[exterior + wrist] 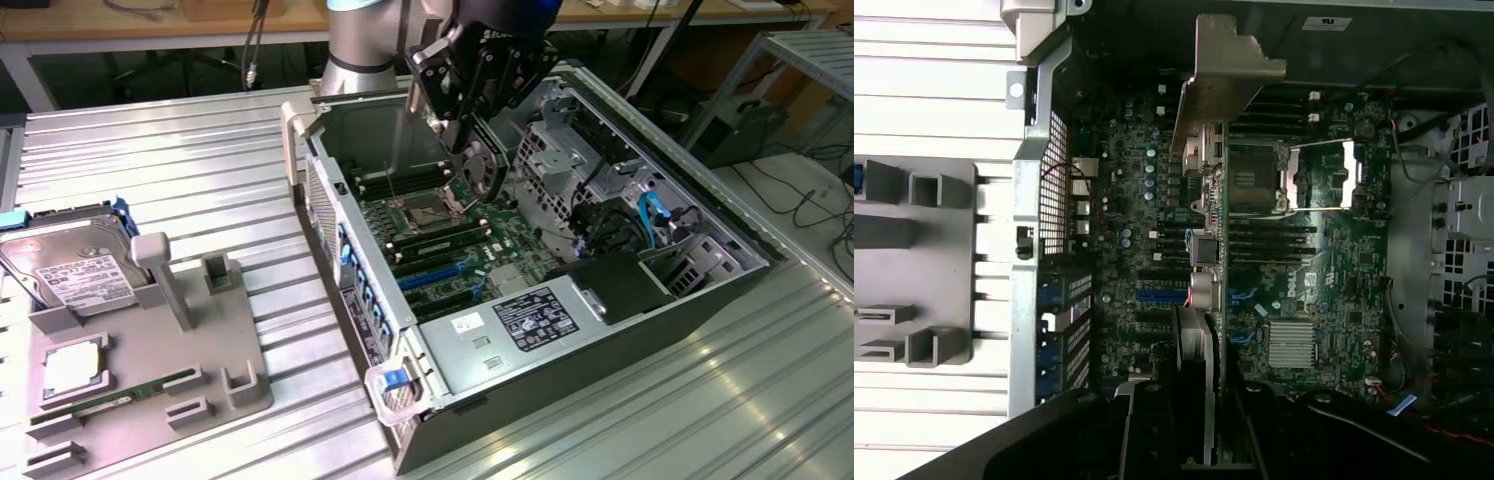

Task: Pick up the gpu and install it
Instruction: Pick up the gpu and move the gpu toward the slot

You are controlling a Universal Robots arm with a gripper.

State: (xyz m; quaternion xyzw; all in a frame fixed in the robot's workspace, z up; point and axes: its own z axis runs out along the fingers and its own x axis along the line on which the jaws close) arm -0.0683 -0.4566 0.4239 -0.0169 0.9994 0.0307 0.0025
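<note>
My gripper (470, 120) hangs over the open computer case (747, 262) and is shut on the gpu (483, 172), a thin dark card held on edge above the motherboard (461, 250). In the wrist view the gpu (1216, 260) runs edge-on from between my fingers (1154, 430) out over the board, and its silver bracket (1226, 70) juts at the far end near the case's rear wall. The card is above the expansion slots (1159, 295) beside the CPU socket (1259, 178); I cannot tell whether it touches the board.
A grey holder tray (200, 370) stands on the ribbed metal table at the exterior view's left. It carries a silver hard drive (78, 268), a CPU chip (74, 365) and a green memory stick (127, 395). Drive bays and blue cables (654, 215) fill the case's far side.
</note>
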